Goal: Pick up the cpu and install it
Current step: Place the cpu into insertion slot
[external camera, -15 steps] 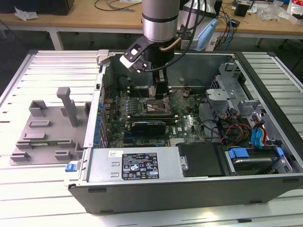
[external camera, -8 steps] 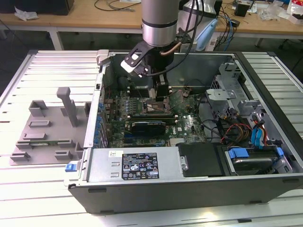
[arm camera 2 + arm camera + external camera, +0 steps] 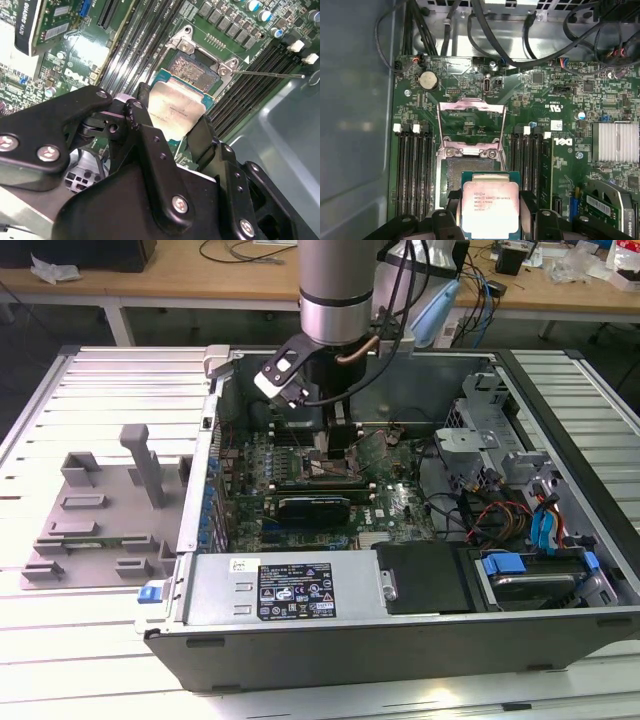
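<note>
Silvery cpu (image 3: 490,212) in the gripper's (image 3: 490,198) tight pinch, just above the open socket (image 3: 451,172).

Gleaming silvery-white on the cpu (image 3: 490,206) lid, rimmed in teal-green. Showing matte black across the gripper (image 3: 172,112), dark green on the motherboard (image 3: 530,100), black in rows of memory slots (image 3: 415,175) with white end clips, pale finned silver on the heatsink (image 3: 616,142).

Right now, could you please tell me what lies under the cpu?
Under the cpu, gripped by the fingers, lies the open socket. Part of its contact field shows; the rest is covered by the chip.
</note>
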Controlling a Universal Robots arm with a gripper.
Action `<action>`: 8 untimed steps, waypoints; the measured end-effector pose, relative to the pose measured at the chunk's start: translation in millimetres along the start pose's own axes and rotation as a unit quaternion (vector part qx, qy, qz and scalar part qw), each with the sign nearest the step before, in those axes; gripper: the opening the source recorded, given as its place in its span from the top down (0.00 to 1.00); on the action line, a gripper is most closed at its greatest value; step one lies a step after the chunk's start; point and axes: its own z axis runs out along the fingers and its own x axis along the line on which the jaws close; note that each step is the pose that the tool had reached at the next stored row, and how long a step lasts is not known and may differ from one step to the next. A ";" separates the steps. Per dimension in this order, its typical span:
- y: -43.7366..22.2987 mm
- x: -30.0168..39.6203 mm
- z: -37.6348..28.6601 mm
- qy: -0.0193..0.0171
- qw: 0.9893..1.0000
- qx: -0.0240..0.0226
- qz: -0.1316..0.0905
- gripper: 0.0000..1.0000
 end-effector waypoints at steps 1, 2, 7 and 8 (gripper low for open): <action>-0.2 0.6 2.2 0.000 1.000 0.000 0.000 0.45; -0.2 2.1 4.2 0.000 1.000 0.000 0.000 0.45; -0.8 11.1 14.6 -0.006 1.000 0.000 -0.006 0.45; -1.0 11.8 17.8 -0.007 1.000 0.000 -0.006 0.45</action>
